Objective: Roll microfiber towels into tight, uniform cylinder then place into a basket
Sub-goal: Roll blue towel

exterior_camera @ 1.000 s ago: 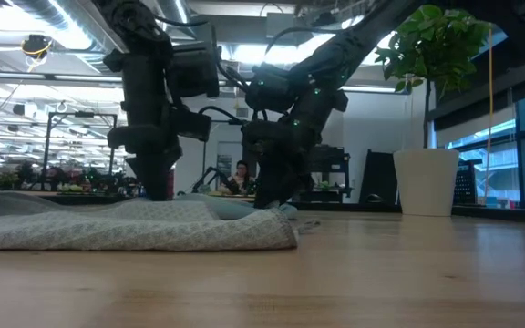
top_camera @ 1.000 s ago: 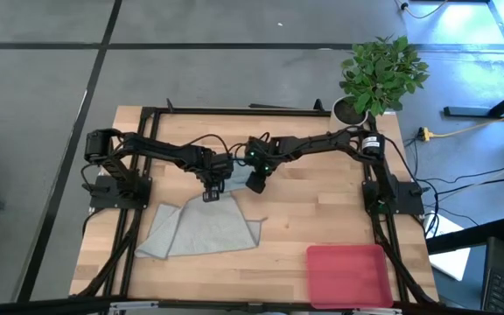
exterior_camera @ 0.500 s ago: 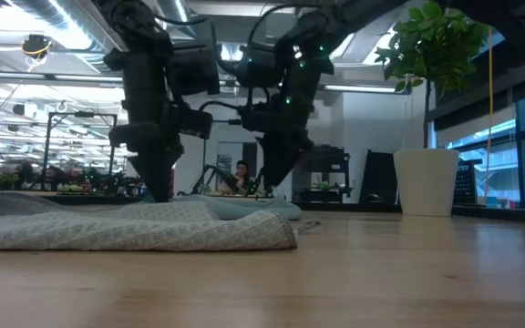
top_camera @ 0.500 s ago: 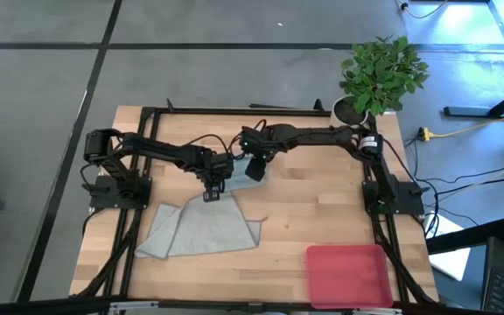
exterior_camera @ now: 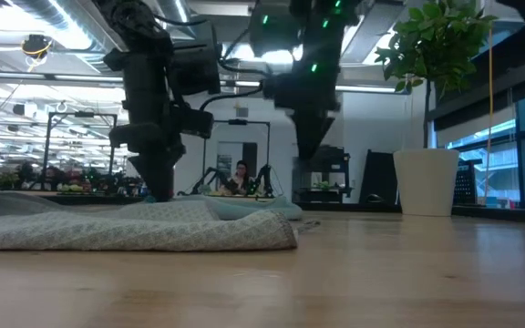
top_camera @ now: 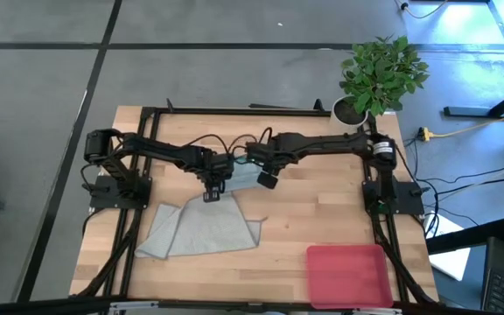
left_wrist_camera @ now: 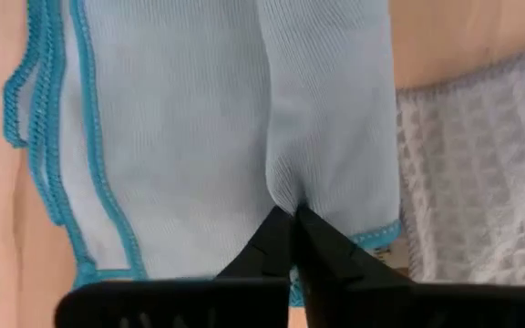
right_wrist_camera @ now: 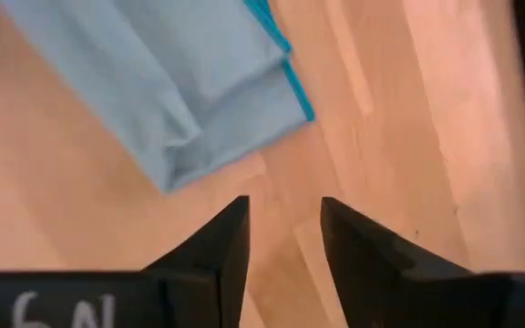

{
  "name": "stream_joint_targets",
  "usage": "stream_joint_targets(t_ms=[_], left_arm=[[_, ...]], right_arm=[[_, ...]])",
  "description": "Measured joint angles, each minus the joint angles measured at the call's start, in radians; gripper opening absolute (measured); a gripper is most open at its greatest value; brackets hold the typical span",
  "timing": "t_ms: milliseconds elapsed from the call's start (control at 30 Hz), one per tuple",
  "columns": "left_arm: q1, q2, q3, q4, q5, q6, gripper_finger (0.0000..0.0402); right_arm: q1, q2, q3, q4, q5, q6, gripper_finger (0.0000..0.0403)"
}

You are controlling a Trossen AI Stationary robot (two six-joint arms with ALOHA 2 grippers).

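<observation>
Since half a second ago your right claw point(top_camera: 268, 179) has swung back toward the right and lifted, so it now hangs clear of the light blue towel point(top_camera: 239, 178) instead of sitting over its far edge; the left claw point(top_camera: 211, 194) has not shifted.

That blue towel lies mid-worktop, just behind the larger grey-green towel point(top_camera: 201, 232), and the two overlap at their shared edge. Your left wrist view shows what the overhead cannot: the left claw's tips point(left_wrist_camera: 292, 239) are pressed together on a raised pleat of the blue cloth point(left_wrist_camera: 199, 137), near its teal-stitched hem, with the waffle weave of the grey-green towel point(left_wrist_camera: 472, 182) just beside. From above you see only that the claw stands at the seam between the two cloths.

Your right wrist view shows the right claw point(right_wrist_camera: 283, 239) narrowly parted and holding nothing, bare wood between its fingers, with a folded corner of the blue towel point(right_wrist_camera: 180, 82) just ahead of the tips. The low view adds height: the right claw point(exterior_camera: 310, 150) hangs well above the worktop point(exterior_camera: 381, 264), while the left point(exterior_camera: 158, 187) reaches down to the cloth. The blue towel seems to show there as a low pale hump behind the grey-green one point(exterior_camera: 135, 228), though that is hard to tell.

The pink basket point(top_camera: 348, 273) sits at the worktop's near right corner, well apart from both towels. A potted plant point(top_camera: 379, 74) stands at the far right corner.
</observation>
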Motion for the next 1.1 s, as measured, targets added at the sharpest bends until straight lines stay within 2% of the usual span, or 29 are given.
stream_joint_targets(t_ms=[300,433,600,867,1100], left_arm=[[-0.001,0.002,-0.002,-0.006,0.001,0.011,0.0],[-0.001,0.002,-0.002,-0.006,0.001,0.012,0.0],[-0.001,0.002,-0.002,-0.005,0.001,0.016,0.0],[-0.001,0.002,-0.002,-0.002,0.001,0.016,0.0],[-0.001,0.002,-0.002,-0.002,0.001,0.015,0.0]], right_arm=[[0.051,-0.073,0.001,-0.043,0.026,0.004,0.0138],[0.065,-0.073,-0.007,-0.034,0.013,-0.056,0.0138],[0.065,-0.076,-0.119,0.143,-0.096,-0.154,0.0138],[0.061,-0.077,-0.313,0.545,-0.288,-0.311,0.0138],[0.013,-0.078,-0.45,0.729,-0.295,-0.422,0.0138]])
